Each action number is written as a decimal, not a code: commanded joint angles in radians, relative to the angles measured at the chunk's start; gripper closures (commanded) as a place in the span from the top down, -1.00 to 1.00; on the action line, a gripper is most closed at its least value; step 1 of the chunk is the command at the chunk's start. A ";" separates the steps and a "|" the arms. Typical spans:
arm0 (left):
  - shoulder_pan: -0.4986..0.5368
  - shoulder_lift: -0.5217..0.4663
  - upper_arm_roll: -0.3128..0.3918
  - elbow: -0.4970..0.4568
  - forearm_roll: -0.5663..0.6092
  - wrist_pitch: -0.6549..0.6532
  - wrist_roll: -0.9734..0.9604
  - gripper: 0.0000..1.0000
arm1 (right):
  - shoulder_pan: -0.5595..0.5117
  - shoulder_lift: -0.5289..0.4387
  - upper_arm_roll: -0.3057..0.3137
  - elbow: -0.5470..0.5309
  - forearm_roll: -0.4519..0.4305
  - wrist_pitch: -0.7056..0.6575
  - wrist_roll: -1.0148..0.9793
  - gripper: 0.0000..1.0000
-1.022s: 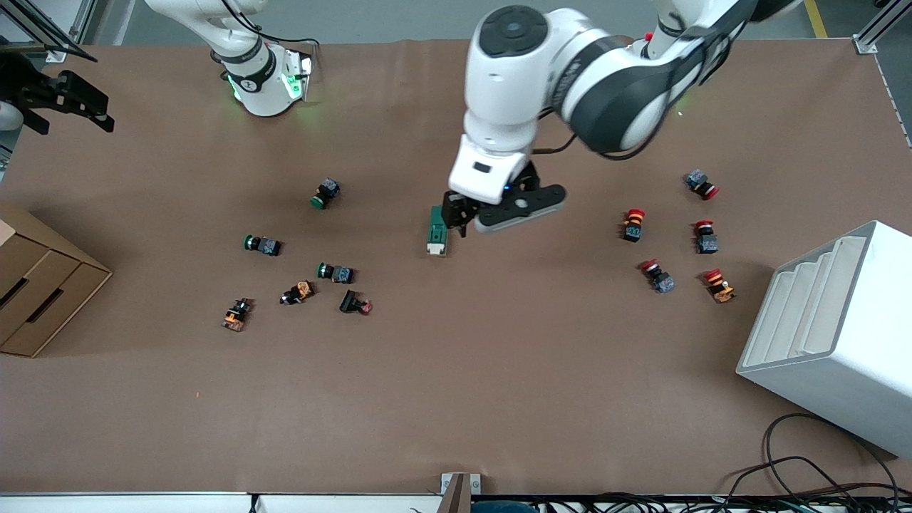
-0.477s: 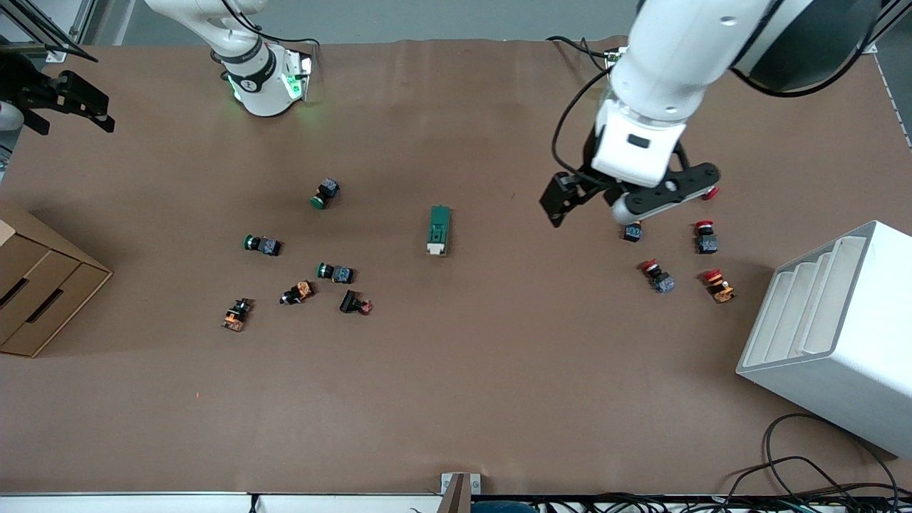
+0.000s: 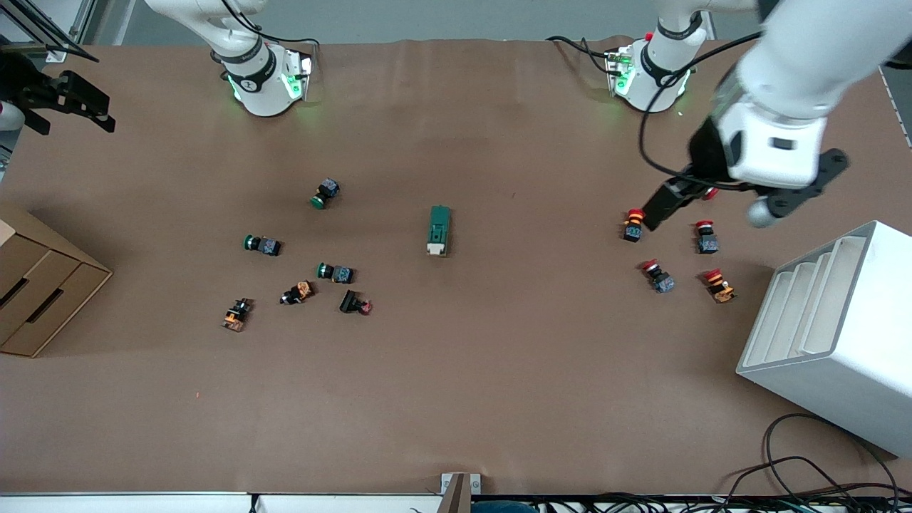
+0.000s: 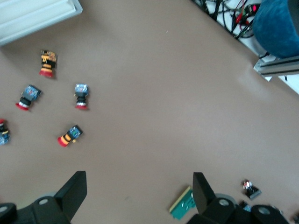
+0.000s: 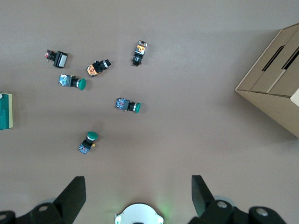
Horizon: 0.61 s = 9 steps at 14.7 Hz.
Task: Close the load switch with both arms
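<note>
The load switch [image 3: 439, 229] is a dark-green oblong block with a cream piece at its end nearer the front camera. It lies alone mid-table and also shows in the left wrist view [image 4: 183, 205] and at the edge of the right wrist view [image 5: 4, 111]. My left gripper [image 3: 662, 206] hangs open and empty over the red push buttons toward the left arm's end, well clear of the switch; its fingers [image 4: 74, 191] stand wide apart. My right gripper [image 3: 71, 107] waits, open and empty [image 5: 138, 186], high over the table edge at the right arm's end.
Green and orange push buttons [image 3: 335, 272] lie scattered toward the right arm's end, red ones [image 3: 657, 276] toward the left arm's. A cardboard box [image 3: 35, 285] sits at the right arm's end. A white slotted rack [image 3: 833, 335] and cables [image 3: 819, 477] are at the left arm's end.
My left gripper has left the load switch and swung up toward the left arm's end, over the red push buttons. The switch stays in place. The right arm has not moved.
</note>
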<state>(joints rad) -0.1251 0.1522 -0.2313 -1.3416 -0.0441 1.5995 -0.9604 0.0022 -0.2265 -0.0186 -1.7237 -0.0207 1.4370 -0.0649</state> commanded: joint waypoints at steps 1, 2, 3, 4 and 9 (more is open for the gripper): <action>0.047 -0.072 0.056 -0.040 -0.074 -0.100 0.171 1.00 | -0.007 -0.019 0.008 -0.022 0.001 0.005 -0.007 1.00; 0.059 -0.085 0.073 -0.042 -0.074 -0.124 0.254 1.00 | -0.008 -0.019 0.008 -0.022 0.001 0.006 -0.007 1.00; 0.065 -0.103 0.087 -0.051 -0.073 -0.139 0.338 1.00 | -0.008 -0.019 0.008 -0.022 0.001 0.006 -0.007 1.00; 0.082 -0.121 0.090 -0.062 -0.069 -0.153 0.426 1.00 | -0.008 -0.019 0.008 -0.022 0.001 0.005 -0.006 1.00; 0.128 -0.216 0.090 -0.209 0.038 -0.178 0.641 1.00 | -0.008 -0.019 0.008 -0.022 -0.001 0.005 -0.007 1.00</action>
<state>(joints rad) -0.0056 -0.0046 -0.1380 -1.4647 -0.0432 1.4064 -0.3814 0.0022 -0.2265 -0.0183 -1.7240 -0.0207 1.4368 -0.0650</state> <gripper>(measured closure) 0.000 0.000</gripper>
